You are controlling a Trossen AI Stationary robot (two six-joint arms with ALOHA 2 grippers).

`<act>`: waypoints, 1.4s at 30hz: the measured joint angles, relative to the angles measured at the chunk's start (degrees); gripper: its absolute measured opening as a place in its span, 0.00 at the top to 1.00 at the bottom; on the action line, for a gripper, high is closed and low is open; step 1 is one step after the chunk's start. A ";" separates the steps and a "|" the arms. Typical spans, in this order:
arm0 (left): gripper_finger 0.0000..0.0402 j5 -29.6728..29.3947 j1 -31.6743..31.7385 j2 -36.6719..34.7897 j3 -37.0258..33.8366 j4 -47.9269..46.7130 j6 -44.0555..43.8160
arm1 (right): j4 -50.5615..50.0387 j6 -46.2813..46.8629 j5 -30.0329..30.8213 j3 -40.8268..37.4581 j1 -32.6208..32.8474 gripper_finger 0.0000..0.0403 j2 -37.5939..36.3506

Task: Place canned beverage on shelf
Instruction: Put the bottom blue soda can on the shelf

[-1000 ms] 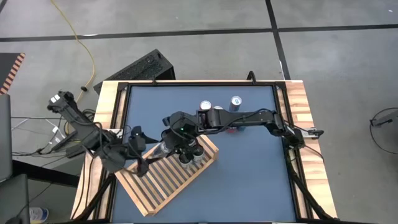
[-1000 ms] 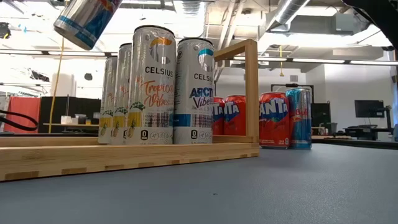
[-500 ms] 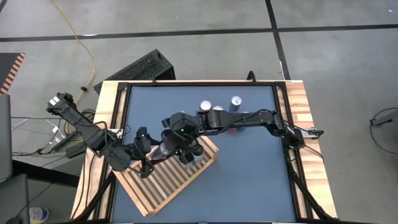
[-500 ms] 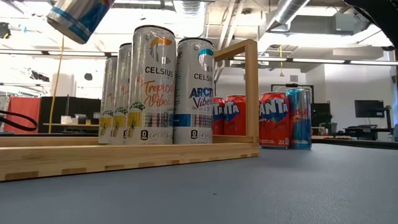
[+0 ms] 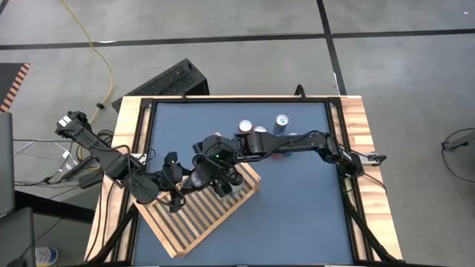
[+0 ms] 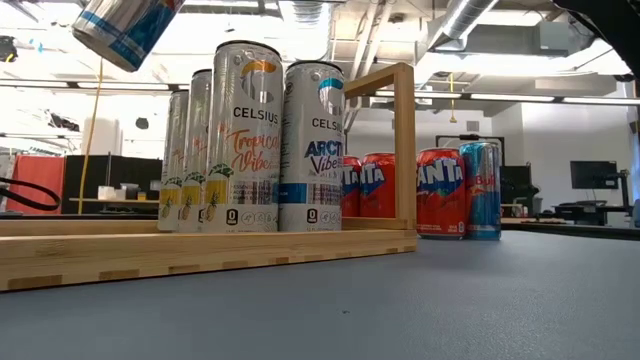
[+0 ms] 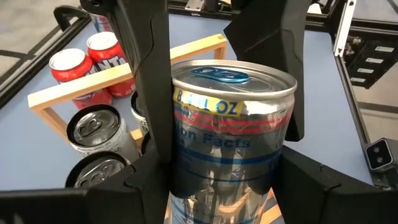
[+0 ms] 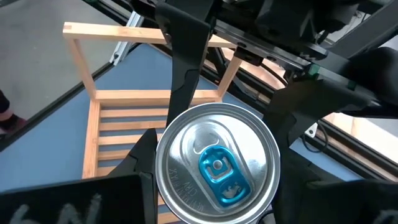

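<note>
- Your left gripper point(image 5: 178, 183) sits over the slatted shelf point(image 5: 194, 215), its jaws clamped on a silver and blue can point(image 7: 230, 134); the left wrist view shows both dark fingers point(image 7: 152, 93) pressed against the can's sides.
- Your right gripper point(image 5: 210, 167) holds the same can from the other end; its jaws grip the sides below the rim.
- You have the can tilted in the air above the shelf, seen in the low view point(image 6: 125, 28).
- Tall Celsius cans point(image 6: 247, 140) stand upright on the shelf beside its raised frame point(image 6: 405, 140).
- Red Fanta cans point(image 6: 440, 192) stand on the blue table point(image 5: 297, 200), beyond the shelf.
</note>
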 joint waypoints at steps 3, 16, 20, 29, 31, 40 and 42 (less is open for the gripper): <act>0.47 -0.55 0.00 0.00 0.00 0.05 -0.25 | 0.12 0.85 0.37 0.00 0.00 0.48 0.00; 0.47 -20.61 -7.61 0.10 -0.02 -3.99 -7.91 | -1.39 2.90 6.15 0.00 -1.26 0.20 -9.60; 0.47 -34.73 -14.78 0.00 -2.88 -4.34 -15.14 | -2.49 4.00 6.13 0.11 -2.24 0.23 -15.89; 0.47 -48.22 -20.87 0.20 -17.97 1.53 -36.17 | -3.56 5.38 6.13 0.07 -3.19 0.23 -23.84; 0.47 -50.29 -20.85 0.21 -20.40 3.32 -37.67 | -3.60 6.26 6.13 0.07 -3.19 0.23 -24.84; 0.47 -40.49 -19.75 -2.49 -25.64 0.07 -38.17 | -5.41 8.40 6.15 -0.02 -3.04 0.23 -24.61; 0.47 -38.96 -20.15 -5.00 -25.64 0.12 -36.07 | -6.53 9.10 6.15 -0.06 -3.04 0.23 -24.43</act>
